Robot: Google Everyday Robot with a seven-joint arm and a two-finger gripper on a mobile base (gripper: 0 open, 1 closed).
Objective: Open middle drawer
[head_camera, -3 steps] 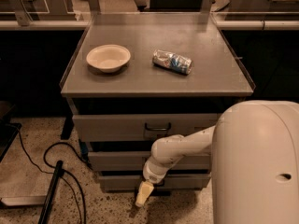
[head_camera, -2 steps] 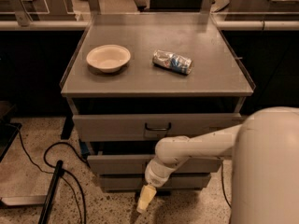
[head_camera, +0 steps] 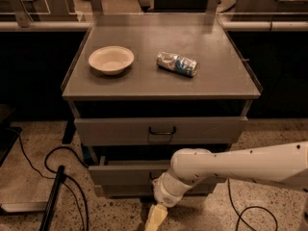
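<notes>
Cream-coloured and angled down toward the speckled floor (head_camera: 216, 215), the robot's hand (head_camera: 156, 218) hangs at 6 o'clock in the scene, just in front of the cabinet's foot. Whether it is spread or pressed together cannot be told. Its white arm (head_camera: 240, 165) reaches in from 4 o'clock. The wrist crosses the front of the middle drawer (head_camera: 120, 173), which lies at 12 o'clock from the hand with a dark gap above it, its handle mostly hidden by the wrist. Black cables (head_camera: 72, 196) loop over the floor at 8 o'clock. Above, the top drawer (head_camera: 106, 130) shows a dark loop handle (head_camera: 162, 131) at its centre. On the grey bench (head_camera: 159, 83), a pale bowl (head_camera: 111, 59) sits at 11 o'clock and a crumpled can (head_camera: 177, 63) lies on its side at 1 o'clock, well apart.
</notes>
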